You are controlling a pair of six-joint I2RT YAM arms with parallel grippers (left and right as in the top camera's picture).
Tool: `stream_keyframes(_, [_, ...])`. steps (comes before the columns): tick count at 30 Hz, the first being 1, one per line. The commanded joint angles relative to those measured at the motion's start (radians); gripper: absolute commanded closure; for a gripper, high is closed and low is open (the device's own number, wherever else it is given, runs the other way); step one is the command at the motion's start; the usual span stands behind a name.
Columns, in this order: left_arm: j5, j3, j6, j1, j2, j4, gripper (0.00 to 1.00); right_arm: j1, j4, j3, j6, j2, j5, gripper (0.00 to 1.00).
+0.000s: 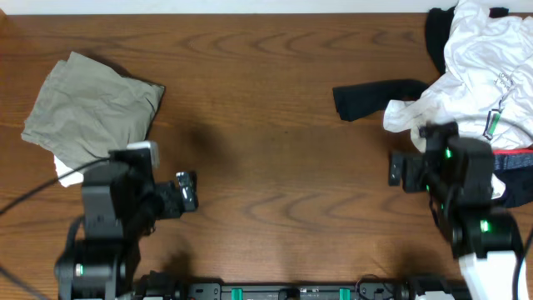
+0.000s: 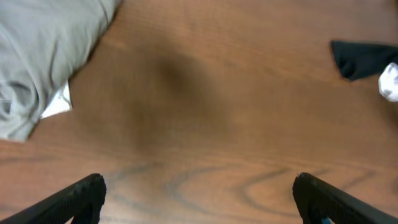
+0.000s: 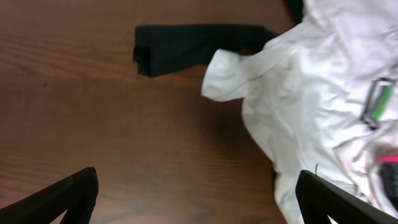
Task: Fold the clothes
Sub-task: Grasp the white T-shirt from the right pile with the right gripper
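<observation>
– Right jaws sit closest to the lens, their two black tips in the bottom corners of the right wrist view. They are spread wide with only bare table between them: released, gripping nothing.
– And the left?
– Same there. Left jaws are parted and empty, with wood grain between the tips. I read both as held open in readiness, not mid-grab.
– Where's the white T-shirt?
– Crumpled at the right of that view, from the upper right corner down to just beside the right-hand tip. One bunched fold pokes leftward near the top centre. Its green print shows at the right edge. So the cloth lies ahead and to the right of my jaws, not between them.
– Overhead agrees?
– Yes. It heaps in the upper right of the frame, with my right arm at its lower edge. A black garment runs leftward from under the heap.
– Why is the middle bare?
– My guess is working room. The folded khaki garment lies upper left, well apart from the heap, like a finished stack, with something white peeking from beneath. The shirt would need dragging to the centre and spreading flat.
</observation>
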Motion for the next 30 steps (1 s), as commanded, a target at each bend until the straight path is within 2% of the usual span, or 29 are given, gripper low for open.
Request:
stream_keyframes(1, [0.01, 0.031, 0.021, -0.004, 0.062, -0.022, 0.02, -0.009, -0.012, 0.06, 0.015, 0.077, 0.003, 0.01])
stream_keyframes(6, [0.009, 0.031, 0.021, -0.004, 0.099, -0.02, 0.02, -0.079, -0.053, 0.06, 0.201, 0.19, 0.275, 0.01])
stream_keyframes(13, [0.009, 0.031, 0.021, -0.004, 0.1, -0.018, 0.02, -0.27, 0.018, 0.06, 0.161, 0.433, 0.193, 0.01])
stream_keyframes(24, [0.009, 0.031, 0.021, -0.004, 0.1, -0.018, 0.02, -0.298, 0.076, 0.06, 0.126, 0.774, 0.236, 0.07])
stream_keyframes(26, [0.009, 0.031, 0.021, -0.004, 0.1, -0.018, 0.02, -0.298, 0.088, 0.06, 0.126, 0.802, 0.245, 0.16])
stream_keyframes(27, [0.009, 0.031, 0.021, -0.004, 0.1, -0.018, 0.02, -0.298, 0.093, 0.06, 0.126, 0.81, 0.249, 0.26])
stream_keyframes(28, [0.009, 0.031, 0.021, -0.004, 0.1, -0.018, 0.02, -0.298, 0.102, 0.06, 0.127, 0.813, 0.247, 0.41])
stream_keyframes(30, [0.009, 0.031, 0.021, -0.004, 0.1, -0.018, 0.02, -0.297, 0.114, 0.06, 0.14, 0.811, 0.248, 0.59])
